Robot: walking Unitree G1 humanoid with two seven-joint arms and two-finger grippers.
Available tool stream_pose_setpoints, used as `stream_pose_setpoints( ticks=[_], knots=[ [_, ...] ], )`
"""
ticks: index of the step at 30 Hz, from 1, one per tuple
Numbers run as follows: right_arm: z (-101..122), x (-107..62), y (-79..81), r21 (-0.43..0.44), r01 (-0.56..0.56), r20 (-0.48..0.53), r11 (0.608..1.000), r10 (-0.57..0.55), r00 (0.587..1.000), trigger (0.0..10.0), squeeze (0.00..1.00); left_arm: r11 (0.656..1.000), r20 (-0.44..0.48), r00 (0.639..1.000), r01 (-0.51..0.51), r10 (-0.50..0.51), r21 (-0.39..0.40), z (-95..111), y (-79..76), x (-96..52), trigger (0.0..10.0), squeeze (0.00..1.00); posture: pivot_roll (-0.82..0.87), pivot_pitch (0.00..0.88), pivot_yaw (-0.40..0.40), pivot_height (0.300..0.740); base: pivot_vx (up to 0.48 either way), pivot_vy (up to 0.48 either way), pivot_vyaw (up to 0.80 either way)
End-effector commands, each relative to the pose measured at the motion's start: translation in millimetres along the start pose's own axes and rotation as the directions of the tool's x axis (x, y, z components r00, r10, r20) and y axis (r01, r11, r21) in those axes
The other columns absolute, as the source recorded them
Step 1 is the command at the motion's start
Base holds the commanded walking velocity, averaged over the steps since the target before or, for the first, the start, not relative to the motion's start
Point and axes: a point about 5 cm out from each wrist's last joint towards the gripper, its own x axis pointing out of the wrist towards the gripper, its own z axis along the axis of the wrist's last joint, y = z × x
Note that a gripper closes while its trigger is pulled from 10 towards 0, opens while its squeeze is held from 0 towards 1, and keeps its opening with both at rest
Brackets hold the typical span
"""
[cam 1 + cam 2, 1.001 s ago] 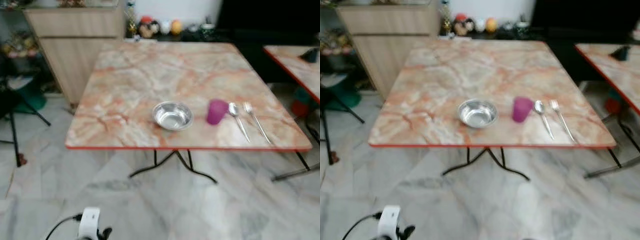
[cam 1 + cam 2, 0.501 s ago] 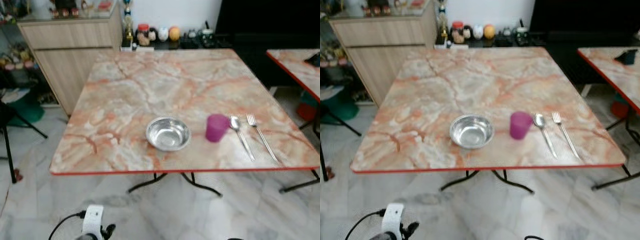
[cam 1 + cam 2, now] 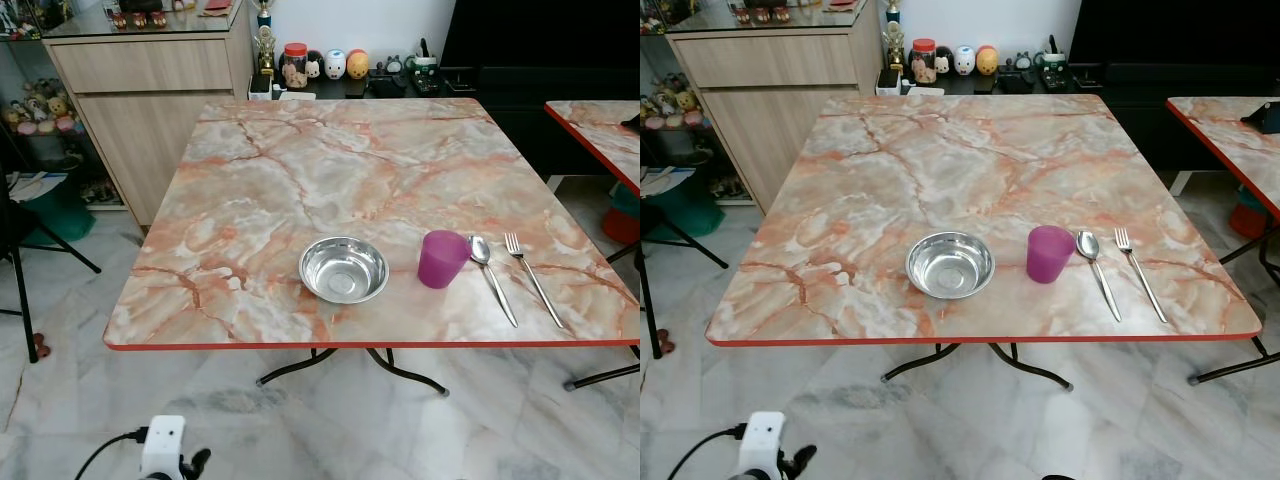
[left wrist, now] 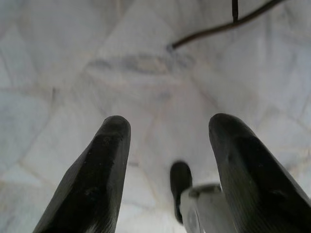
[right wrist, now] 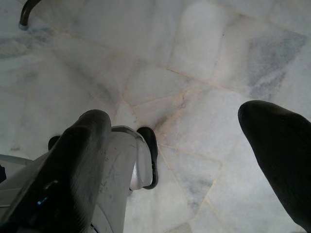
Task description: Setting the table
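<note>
our left gripper (image 4: 167, 145) and right gripper (image 5: 194, 155) hang with fingers spread and empty, pointing at the pale marble floor (image 5: 204, 58), both moving. well ahead of and above them, on the orange-veined marble table (image 3: 300, 160), sit a round steel bowl (image 3: 343, 269), purple plastic cup (image 3: 441, 258), metal spoon (image 3: 490, 272) and metal fork (image 3: 532, 276), lined up as one place setting.

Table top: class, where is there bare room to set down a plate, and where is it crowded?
Bare: the table's whole far half, and the near left corner beside the bowl. Crowded: the near right, where cup, spoon and fork lie close together.
</note>
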Motion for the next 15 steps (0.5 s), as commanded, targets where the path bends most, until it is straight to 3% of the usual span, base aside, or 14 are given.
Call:
stream_pose_setpoints(
  ticks=[1, 6, 9, 11, 12, 13, 15],
  knots=[
    [-2, -1.0, -1.3, 0.001, 0.001, -0.012, 1.0, -0.001, 1.0, 10.0, 0.0, 1.0, 0.063, 0.998, -0.01, 0.011, -0.015, 4, 9.6, -3.5, 10.0, 0.0, 0.07, 0.0, -0.009, 0.74, 0.0, 0.0, 0.0],
    [-2, -1.1, -1.8, -0.001, -0.002, -0.013, 1.0, 0.002, 1.0, 10.0, 0.0, 1.0, 0.172, 0.985, -0.017, 0.02, -0.019, 16, 23.6, -8.6, 10.0, 0.0, 0.08, 0.0, -0.01, 0.74, 0.0, 0.0, 0.0],
    [-2, -1.0, -2.2, -0.01, -0.008, -0.017, 1.0, 0.008, 1.0, 10.0, 0.0, 0.998, 0.292, 0.956, 0.006, -0.024, 0.063, 32, 33.4, -16.3, 10.0, 0.0, 0.09, 0.0, -0.017, 0.74, 0.0, 0.0, 0.0],
    [-2, -1.0, -2.6, -0.013, -0.011, -0.018, 1.0, 0.011, 1.0, 10.0, 0.0, 0.998, 0.339, 0.94, 0.004, -0.027, 0.067, 40, 36.4, -19.5, 10.0, 0.0, 0.1, 0.0, -0.023, 0.74, 0.0, 0.0, 0.0],
    [-2, -0.9, -3.0, -0.016, -0.013, -0.018, 1.0, 0.012, 1.0, 10.0, 0.0, 0.997, 0.406, 0.914, -0.011, -0.02, 0.072, 53, 40.8, -25.8, 10.0, 0.0, 0.1, 0.0, -0.026, 0.74, 0.0, 0.0, 0.0],
    [-2, -0.9, -3.0, -0.016, -0.013, -0.018, 1.0, 0.012, 1.0, 10.0, 0.0, 0.997, 0.406, 0.914, -0.011, -0.02, 0.072, 53, 40.8, -25.8, 10.0, 0.0, 0.1, 0.0, -0.026, 0.74, 0.0, 0.0, 0.0],
    [-1, -0.8, -3.9, -0.019, -0.014, -0.017, 1.0, 0.013, 1.0, 10.0, 0.0, 0.996, 0.493, 0.87, -0.029, -0.017, 0.085, 71, 43.3, -38.2, 10.0, 0.0, 0.1, 0.0, -0.029, 0.74, 0.0, 0.0, 0.0]
  ],
)
